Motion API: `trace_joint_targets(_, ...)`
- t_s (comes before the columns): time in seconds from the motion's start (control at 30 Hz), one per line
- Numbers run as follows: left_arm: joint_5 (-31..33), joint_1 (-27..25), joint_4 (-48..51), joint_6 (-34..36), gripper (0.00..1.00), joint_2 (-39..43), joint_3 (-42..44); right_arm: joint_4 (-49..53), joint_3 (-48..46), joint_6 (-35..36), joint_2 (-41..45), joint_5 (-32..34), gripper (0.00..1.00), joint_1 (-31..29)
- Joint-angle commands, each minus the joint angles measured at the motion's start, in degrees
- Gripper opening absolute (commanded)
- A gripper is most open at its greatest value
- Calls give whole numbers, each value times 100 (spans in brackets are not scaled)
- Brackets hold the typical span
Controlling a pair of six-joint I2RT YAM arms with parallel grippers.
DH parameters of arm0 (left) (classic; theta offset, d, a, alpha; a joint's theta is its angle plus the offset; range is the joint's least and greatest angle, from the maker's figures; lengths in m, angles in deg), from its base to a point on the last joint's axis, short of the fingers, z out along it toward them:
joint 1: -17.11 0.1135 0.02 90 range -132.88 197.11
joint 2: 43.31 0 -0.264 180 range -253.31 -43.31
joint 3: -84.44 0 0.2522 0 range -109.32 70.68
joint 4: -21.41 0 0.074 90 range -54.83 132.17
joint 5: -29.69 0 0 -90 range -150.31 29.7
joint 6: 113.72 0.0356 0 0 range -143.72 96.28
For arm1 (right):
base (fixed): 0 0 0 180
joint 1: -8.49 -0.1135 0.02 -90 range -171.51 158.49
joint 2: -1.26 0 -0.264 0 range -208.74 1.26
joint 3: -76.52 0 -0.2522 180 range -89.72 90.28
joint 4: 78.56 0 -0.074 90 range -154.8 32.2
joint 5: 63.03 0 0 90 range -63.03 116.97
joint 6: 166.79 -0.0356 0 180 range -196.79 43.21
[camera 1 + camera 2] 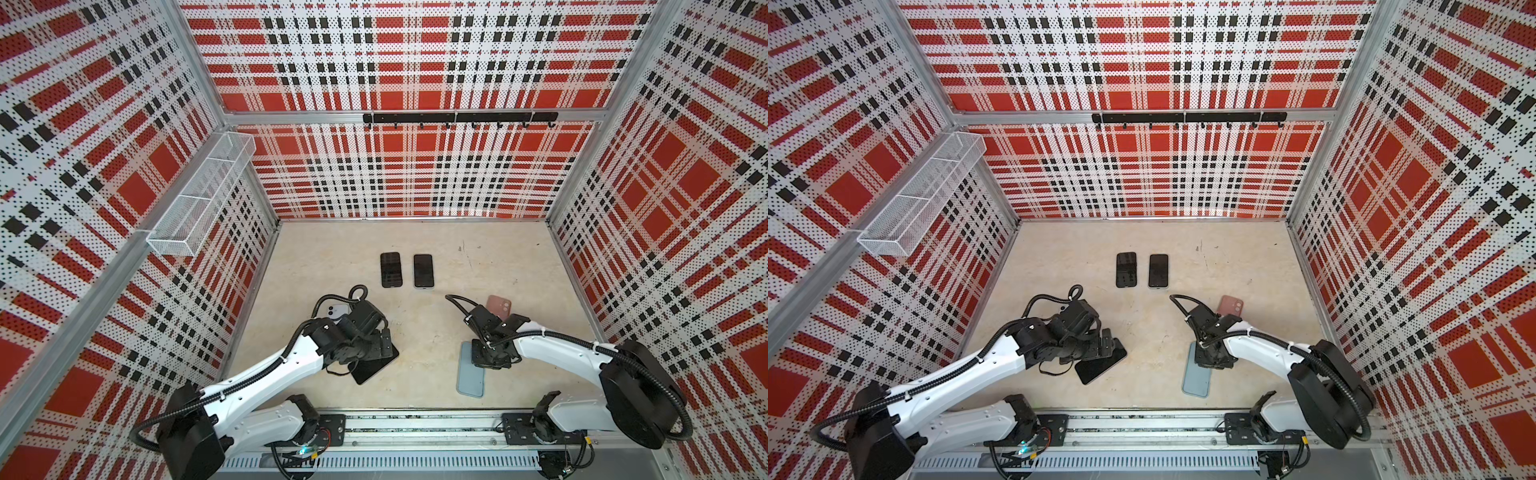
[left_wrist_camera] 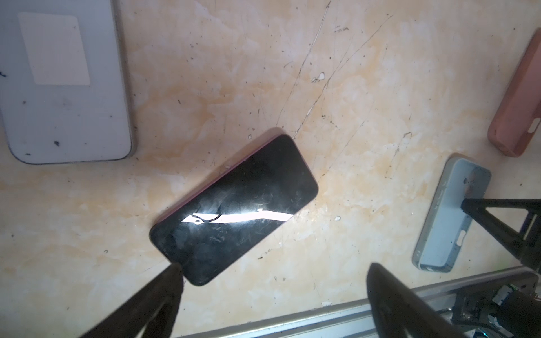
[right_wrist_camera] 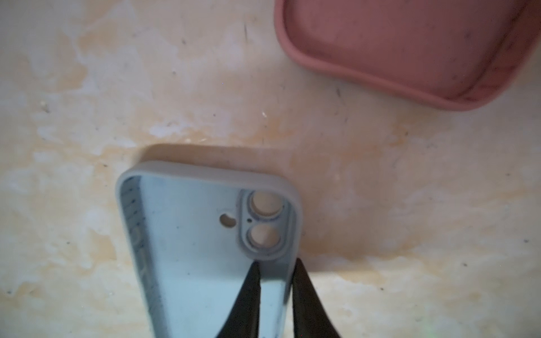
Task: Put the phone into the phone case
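The phone [image 2: 234, 210] lies flat on the bench [image 1: 519, 257], screen up and set at a diagonal, on the left of the work area near the front rail. It is not yet in any case. A pink edge shows along one long side.

The left gripper [image 2: 273, 266] hangs directly above the phone with its jaws spread wide and nothing between them. In the left wrist view one fingertip overlaps a corner of the phone; contact cannot be confirmed. The wide spread probably serves to span the phone's width for a pick-up.

The blue case [image 3: 190, 263] lies apart from the phone, on the right of the work area, open side up with its camera cut-outs visible. This orientation suits insertion from above.

The right gripper [image 3: 276, 263] is closing on one long side wall of the blue case, just beside the camera cut-outs, with one finger inside the case and one outside. The hold will most likely anchor the case against sliding during insertion, or prepare it for repositioning.

A pink case [image 3: 409, 44] lies near the blue case, clear of it. Two further phones [image 1: 407, 270] lie side by side farther back, well apart from both grippers.
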Motion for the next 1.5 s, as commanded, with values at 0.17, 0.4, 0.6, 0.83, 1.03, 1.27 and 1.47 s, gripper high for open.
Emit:
trace_joint_targets(0.17, 105, 31, -60, -56, 100, 42, -31, -273, 447, -110, -403, 10, 0, -31)
trace_joint_targets(0.4, 217, 52, -63, -136, 100, 162, -45, -379, 1815, 15, -1211, -58, 0, -28)
trace_joint_targets(0.6, 160, 139, -55, -81, 100, 378, 62, -229, 3178, 405, -2496, -221, 0, -27)
trace_joint_targets(0.83, 304, 105, 367, 26, 99, 426, 124, -217, 3600, 496, -3158, -377, 0, -32)
trace_joint_targets(1.03, 361, -44, 499, 92, 100, 69, 97, -275, 3516, 500, -3155, -329, 0, -34)
trace_joint_targets(1.27, 391, -137, 566, -479, 100, -48, 203, -272, 3460, 597, -2967, -104, 2, -28)
trace_joint_targets(1.47, 448, -137, 508, -925, 100, 275, 320, -327, 3315, 614, -2822, -133, 0, -18)
